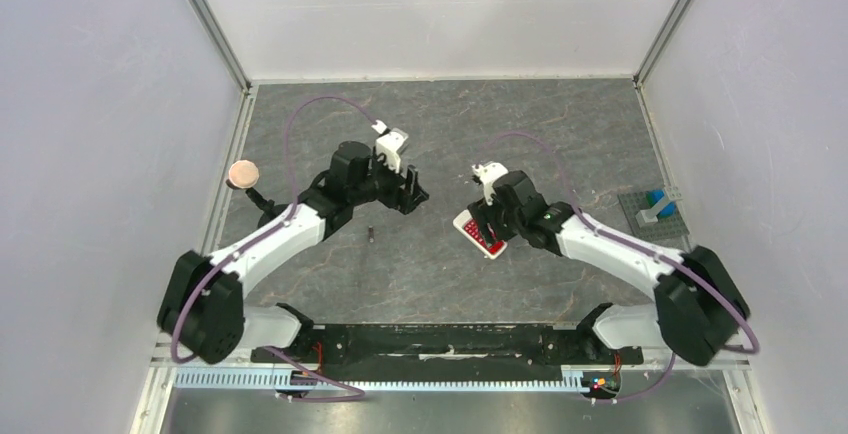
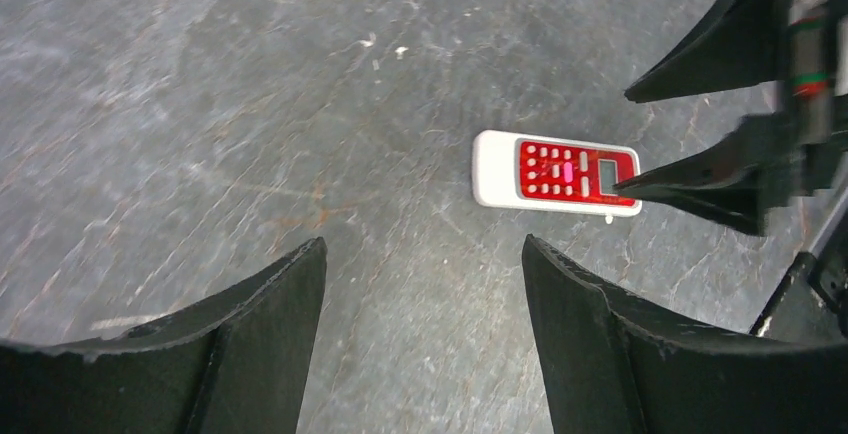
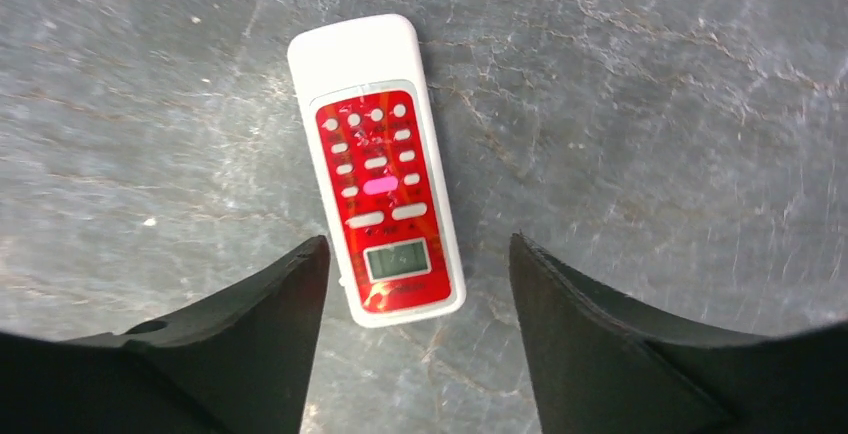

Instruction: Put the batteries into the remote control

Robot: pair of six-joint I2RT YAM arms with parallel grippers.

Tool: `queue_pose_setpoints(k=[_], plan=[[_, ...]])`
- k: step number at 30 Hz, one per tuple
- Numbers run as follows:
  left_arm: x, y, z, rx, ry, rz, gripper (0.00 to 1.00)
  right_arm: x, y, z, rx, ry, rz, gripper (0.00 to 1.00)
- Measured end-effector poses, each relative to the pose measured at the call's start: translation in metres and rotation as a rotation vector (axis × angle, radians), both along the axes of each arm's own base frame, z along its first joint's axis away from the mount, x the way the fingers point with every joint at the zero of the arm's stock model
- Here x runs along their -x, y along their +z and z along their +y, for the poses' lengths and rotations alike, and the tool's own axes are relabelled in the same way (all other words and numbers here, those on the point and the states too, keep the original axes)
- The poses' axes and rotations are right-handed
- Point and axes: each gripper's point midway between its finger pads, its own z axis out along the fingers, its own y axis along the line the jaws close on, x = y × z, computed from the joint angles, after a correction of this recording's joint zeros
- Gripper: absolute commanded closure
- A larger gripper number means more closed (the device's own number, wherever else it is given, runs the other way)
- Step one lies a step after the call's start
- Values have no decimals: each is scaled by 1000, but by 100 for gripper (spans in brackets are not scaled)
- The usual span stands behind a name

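Note:
The remote control (image 1: 481,233) (image 2: 556,172) (image 3: 378,194) lies flat on the grey table with its red button panel and small display facing up. My right gripper (image 3: 418,241) (image 1: 488,216) hangs just over its display end, open, with the fingers either side of that end and not touching it. My left gripper (image 2: 424,244) (image 1: 414,194) hovers to the remote's left, open and empty, pointing toward it. One tiny dark battery (image 1: 369,233) lies on the table below the left arm's wrist. It is the only battery I can see.
A tan round disc (image 1: 243,172) sits at the table's left edge. At the right edge, a blue piece on a small grey plate (image 1: 655,209) stands. White walls close in the table on three sides.

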Motion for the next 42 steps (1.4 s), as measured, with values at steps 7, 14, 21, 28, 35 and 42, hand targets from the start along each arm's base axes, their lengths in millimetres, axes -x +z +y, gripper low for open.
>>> queue_pose_setpoints(k=[7,14,21,28,35,42], plan=[[4,-37,-59,-32,-257,-17,25,42,-9,-4,-160,-38,46,75],[-3,-53,-85,-35,-347,-26,25,80,-44,14,-194,61,170,78],[-5,-53,-97,-36,-419,-80,25,56,-44,15,-212,-73,106,78],[-6,-63,-112,-64,-455,-69,25,27,-44,-11,-175,-266,38,77],[-5,-60,-140,-87,-454,-57,20,0,-43,-19,-150,-354,28,68],[0,-97,-141,-224,-330,85,20,-18,-41,-39,-213,-491,53,59]])
